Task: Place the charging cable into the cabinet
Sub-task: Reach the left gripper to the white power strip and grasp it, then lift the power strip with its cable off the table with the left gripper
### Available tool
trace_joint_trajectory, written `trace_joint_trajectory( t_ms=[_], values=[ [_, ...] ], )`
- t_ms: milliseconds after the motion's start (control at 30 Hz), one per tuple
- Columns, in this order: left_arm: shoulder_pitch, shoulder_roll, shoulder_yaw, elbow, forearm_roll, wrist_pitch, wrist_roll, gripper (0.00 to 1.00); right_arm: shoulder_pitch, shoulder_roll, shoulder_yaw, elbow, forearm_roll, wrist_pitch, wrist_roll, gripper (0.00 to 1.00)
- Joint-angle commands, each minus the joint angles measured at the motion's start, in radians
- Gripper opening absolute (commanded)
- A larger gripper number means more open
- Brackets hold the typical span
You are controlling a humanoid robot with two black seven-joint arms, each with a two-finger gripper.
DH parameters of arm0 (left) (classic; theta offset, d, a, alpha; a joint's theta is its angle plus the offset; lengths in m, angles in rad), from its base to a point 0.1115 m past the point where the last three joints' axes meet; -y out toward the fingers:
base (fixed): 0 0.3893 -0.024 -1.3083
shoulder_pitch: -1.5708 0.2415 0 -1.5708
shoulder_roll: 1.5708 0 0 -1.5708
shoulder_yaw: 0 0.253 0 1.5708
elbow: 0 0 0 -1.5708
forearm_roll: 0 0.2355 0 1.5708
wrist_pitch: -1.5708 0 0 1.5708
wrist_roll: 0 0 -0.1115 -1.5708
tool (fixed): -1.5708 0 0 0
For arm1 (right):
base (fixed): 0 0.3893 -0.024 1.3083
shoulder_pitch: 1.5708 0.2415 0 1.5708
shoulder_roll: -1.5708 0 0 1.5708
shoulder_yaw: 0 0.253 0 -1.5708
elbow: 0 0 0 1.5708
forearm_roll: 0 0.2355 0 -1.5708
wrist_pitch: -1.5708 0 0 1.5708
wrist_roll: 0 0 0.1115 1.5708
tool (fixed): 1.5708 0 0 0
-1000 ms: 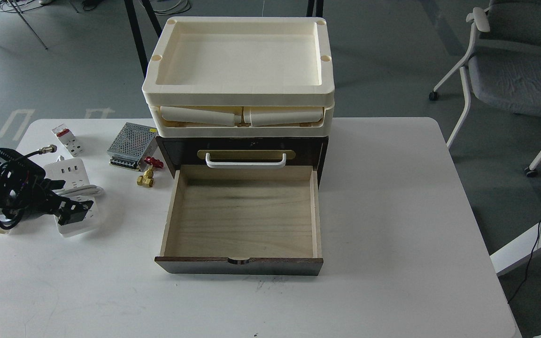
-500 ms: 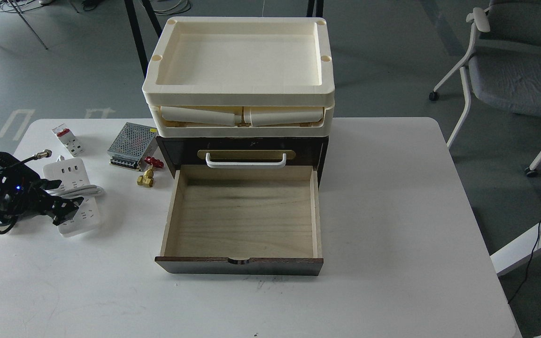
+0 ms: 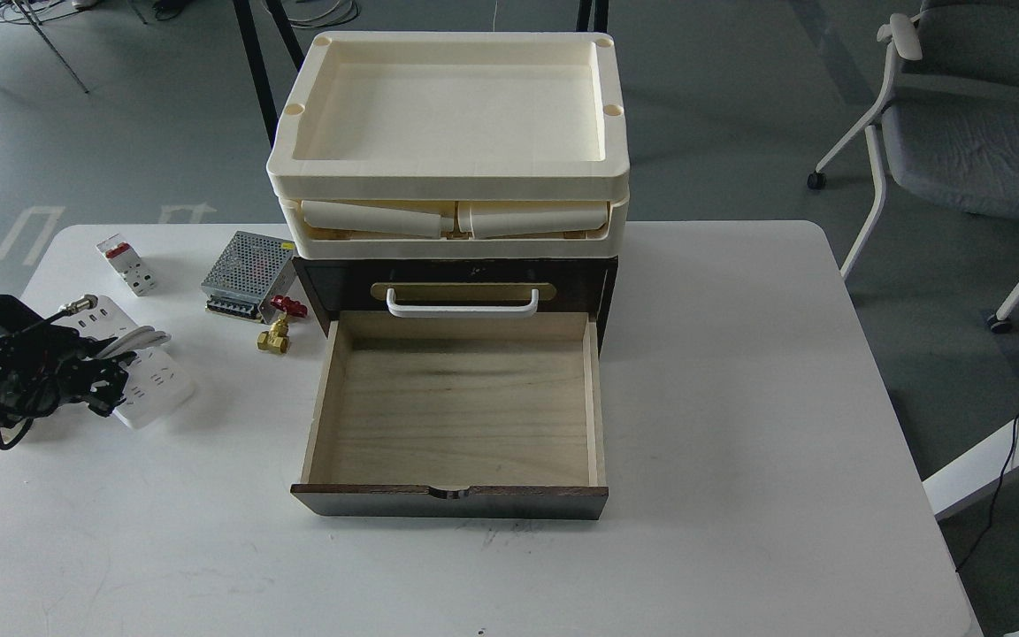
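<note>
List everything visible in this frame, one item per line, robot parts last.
table: 1, white, fills the foreground
cabinet: 1, dark brown, table centre, pale drawer pulled open
trays: stacked, cream, on the cabinet
charging cable: 1, white, table left
breaker: 1, white and red, far left
mesh power supply: 1, silver, left of cabinet
brass valve: 1, red handle, beside drawer
chair: 1, grey, right background
left gripper: 1, black, at the charging cable

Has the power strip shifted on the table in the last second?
Yes. The power strip has turned and slid toward the table's far-left side, away from the open drawer; its near end sits farther back than before. The left gripper is at it.
</note>
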Motion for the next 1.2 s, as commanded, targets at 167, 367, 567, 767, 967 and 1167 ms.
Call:
trace_joint_trajectory(
  t_ms=[167,367,567,767,967,1167],
  values=[
    [-0.033,0.011,0.001,-0.003,-0.026,0.029,0.0,0.0,-0.006,0.001,-0.001,0.0,0.0,0.0,0.0,1.0],
    [-0.102,0.086,0.001,-0.003,-0.137,0.015,0.0,0.0,-0.006,0.001,0.001,0.0,0.0,0.0,0.0,1.0],
    [-0.165,0.242,-0.01,-0.084,-0.215,-0.144,0.0,0.0,-0.006,0.001,0.001,0.0,0.002,0.0,0.0,1.0],
    [-0.204,0.636,-0.023,-0.677,-0.472,-0.472,0.0,0.0,-0.006,0.001,0.001,-0.009,0.002,0.0,0.0,1.0],
    [-0.199,0.915,-0.013,-1.223,-0.782,-0.583,0.0,0.0,-0.006,0.001,0.001,-0.014,0.0,0.0,0.0,1.0],
    [-0.194,0.913,-0.011,-1.497,-0.985,-0.597,0.0,0.0,-0.006,0.001,0.001,-0.034,0.0,0.0,0.0,1.0]
  ],
)
